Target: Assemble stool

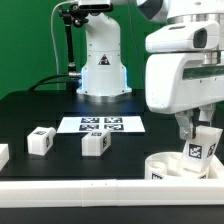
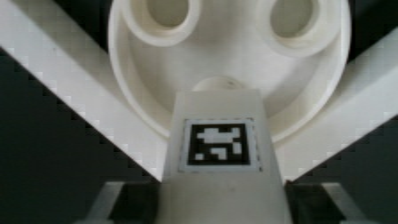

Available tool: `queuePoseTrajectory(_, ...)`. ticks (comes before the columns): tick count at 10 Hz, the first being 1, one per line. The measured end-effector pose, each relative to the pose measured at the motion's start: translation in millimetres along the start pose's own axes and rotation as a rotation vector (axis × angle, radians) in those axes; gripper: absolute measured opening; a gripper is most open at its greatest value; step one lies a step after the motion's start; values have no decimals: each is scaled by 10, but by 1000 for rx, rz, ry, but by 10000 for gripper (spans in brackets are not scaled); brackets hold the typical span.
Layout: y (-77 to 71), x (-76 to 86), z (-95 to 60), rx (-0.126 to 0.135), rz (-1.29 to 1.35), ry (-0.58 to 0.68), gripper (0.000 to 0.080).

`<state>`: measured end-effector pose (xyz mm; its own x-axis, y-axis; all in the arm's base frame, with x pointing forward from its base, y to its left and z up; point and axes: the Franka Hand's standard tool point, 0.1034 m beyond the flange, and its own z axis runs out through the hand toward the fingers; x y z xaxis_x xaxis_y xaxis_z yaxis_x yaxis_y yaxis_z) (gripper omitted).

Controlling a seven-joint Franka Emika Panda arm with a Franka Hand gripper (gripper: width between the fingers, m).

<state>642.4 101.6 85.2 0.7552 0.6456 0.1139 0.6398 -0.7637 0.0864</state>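
The rail [image 1: 80, 191] hides part of the seat disc [image 1: 163, 166]; the edge crops a piece of the rail.

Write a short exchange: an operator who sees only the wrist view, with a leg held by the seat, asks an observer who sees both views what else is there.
Operator: I see the held leg by the seat. What else?
Observer: A loose leg lies on the exterior view's left of the seat.
Operator: Any more?
Observer: A second leg lies farther left.
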Motion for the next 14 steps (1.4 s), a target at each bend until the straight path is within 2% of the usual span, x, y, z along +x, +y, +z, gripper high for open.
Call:
queuePoseTrajectory(4, -17, 9, 3, 10, 240, 6, 340)
queuePoseTrajectory(11, -46, 20, 15, 21, 911, 19, 340)
queuePoseTrajectory(14, -55, 18, 18, 22, 1117, 14, 340)
